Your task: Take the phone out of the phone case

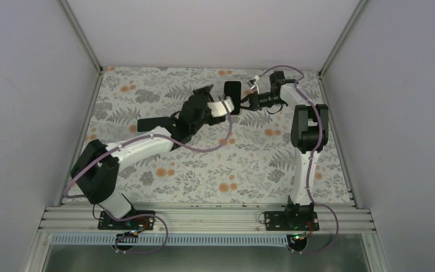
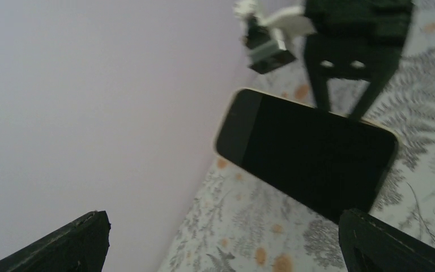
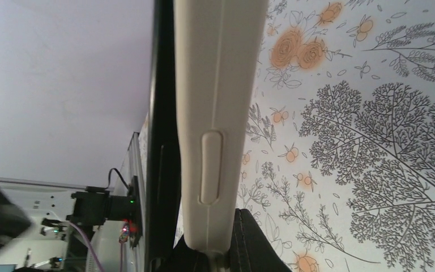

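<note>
The phone [image 2: 311, 156], a black screen inside a cream phone case [image 3: 218, 107], is held up on edge above the flowered table near the back wall. My right gripper [image 3: 222, 252] is shut on the case's lower end, its dark finger [image 3: 255, 243] pressed against the cream side; in the top view the right gripper [image 1: 245, 103] sits just right of the phone [image 1: 232, 95]. My left gripper [image 2: 221, 249] is open wide, facing the screen, with its right fingertip [image 2: 391, 243] close to the phone's lower corner. Nothing is between its fingers. From above, the left gripper [image 1: 229, 109] is next to the phone.
The flowered table cover [image 1: 204, 170] is walled by pale panels on the left, back and right. An aluminium rail [image 1: 204, 218] carrying both arm bases runs along the near edge. Purple cables hang along both arms.
</note>
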`<action>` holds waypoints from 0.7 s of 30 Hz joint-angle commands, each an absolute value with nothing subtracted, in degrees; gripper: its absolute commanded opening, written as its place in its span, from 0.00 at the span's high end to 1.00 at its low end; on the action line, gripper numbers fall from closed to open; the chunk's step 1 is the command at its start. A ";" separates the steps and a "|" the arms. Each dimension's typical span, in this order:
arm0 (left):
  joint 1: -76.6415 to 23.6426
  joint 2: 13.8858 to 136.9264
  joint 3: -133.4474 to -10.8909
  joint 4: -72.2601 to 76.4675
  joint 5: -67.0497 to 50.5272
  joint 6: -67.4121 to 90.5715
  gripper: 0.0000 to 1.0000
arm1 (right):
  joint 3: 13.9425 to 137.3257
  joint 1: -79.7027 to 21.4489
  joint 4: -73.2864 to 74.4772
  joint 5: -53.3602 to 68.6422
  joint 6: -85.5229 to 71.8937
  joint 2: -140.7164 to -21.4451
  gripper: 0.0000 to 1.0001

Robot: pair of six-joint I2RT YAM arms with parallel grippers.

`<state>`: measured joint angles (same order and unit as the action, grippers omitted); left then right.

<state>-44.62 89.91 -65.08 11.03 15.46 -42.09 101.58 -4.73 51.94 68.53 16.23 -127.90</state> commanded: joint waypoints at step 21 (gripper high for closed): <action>-51.40 104.82 -66.10 24.93 17.49 -49.42 0.00 | 99.71 -3.51 47.07 77.42 9.88 -126.65 0.97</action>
<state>-50.72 104.60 -64.38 24.62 17.37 -49.93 100.05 -3.97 49.12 72.14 11.31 -130.34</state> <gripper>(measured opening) 0.999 0.070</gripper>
